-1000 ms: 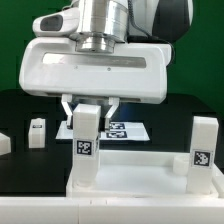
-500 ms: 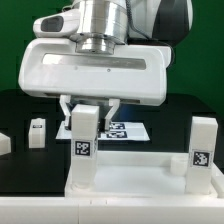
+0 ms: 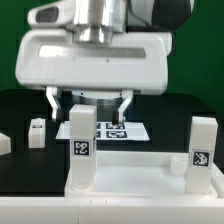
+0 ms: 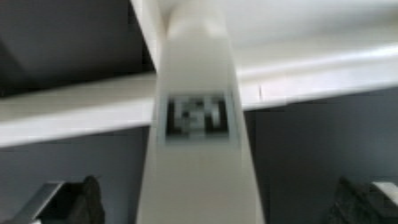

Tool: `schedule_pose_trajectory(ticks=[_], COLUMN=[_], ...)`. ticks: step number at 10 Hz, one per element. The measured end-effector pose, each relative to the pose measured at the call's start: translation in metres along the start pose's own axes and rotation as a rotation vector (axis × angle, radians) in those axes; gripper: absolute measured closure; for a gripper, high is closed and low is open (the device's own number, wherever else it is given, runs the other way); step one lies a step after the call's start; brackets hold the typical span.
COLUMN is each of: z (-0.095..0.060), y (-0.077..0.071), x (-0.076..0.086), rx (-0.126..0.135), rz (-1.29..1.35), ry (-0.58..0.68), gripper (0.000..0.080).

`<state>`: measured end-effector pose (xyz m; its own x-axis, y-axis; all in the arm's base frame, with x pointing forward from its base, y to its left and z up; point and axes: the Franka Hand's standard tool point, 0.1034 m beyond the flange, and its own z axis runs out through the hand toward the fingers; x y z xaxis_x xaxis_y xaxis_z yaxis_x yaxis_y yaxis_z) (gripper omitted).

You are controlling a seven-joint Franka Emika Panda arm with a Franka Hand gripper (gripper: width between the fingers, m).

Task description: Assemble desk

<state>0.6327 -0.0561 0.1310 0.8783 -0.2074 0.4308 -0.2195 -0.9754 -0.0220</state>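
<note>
**A:** Where is the desk lying now, and how far is the work going?

**B:** The large flat white plastic desk top (image 3: pixel 130 178) is lying on the black surface (image 3: pixel 15 115), near the camera. Two tall square white legs with black-and-white tags are standing upright at its corners. The left leg (image 3: pixel 82 140) is standing directly under the arm, and the right leg (image 3: pixel 203 150) is at the exterior view's right.

**A:** Are the fingers (image 3: pixel 52 102) holding the left leg?

**B:** No, they are hanging wide open, one at each side of its top, and are not touching it.

**A:** What is remaining?

**B:** I am judging that about half is remaining. A small loose white leg (image 3: pixel 37 132) is waiting on the surface, well apart from the top. Another white piece (image 3: pixel 4 143) is showing at the edge, cut off. I cannot tell whether the standing legs are sitting fully tight.
</note>
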Motion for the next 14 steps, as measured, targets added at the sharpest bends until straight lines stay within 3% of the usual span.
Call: schedule_pose_trajectory(ticks=[3,4,6,7,9,10,11,12,14], z=[0.004,0.007,0.010,0.011,0.011,0.011,0.011,0.012,0.013], y=[-0.003,-0.004,-0.009,-0.009,-0.009,-0.008,-0.006,-0.005,-0.005], x=[-0.001,-0.008,-0.011,-0.007,-0.007,-0.008,-0.007,-0.007,-0.007], rx=[0.044,0.054,0.063,0.061,0.060,0.059,0.056,0.041,-0.029], rz=[0.030,0.039,0.027,0.028,0.034,0.033,0.035,0.113,0.459], ry=[-0.223,-0.303,-0.406,-0.388,-0.389,-0.389,-0.389,-0.391,-0.379], gripper=[0.0150,0.0150,0.0150,0.0150,0.0415,0.0415,0.0511,0.0511,0.0511])
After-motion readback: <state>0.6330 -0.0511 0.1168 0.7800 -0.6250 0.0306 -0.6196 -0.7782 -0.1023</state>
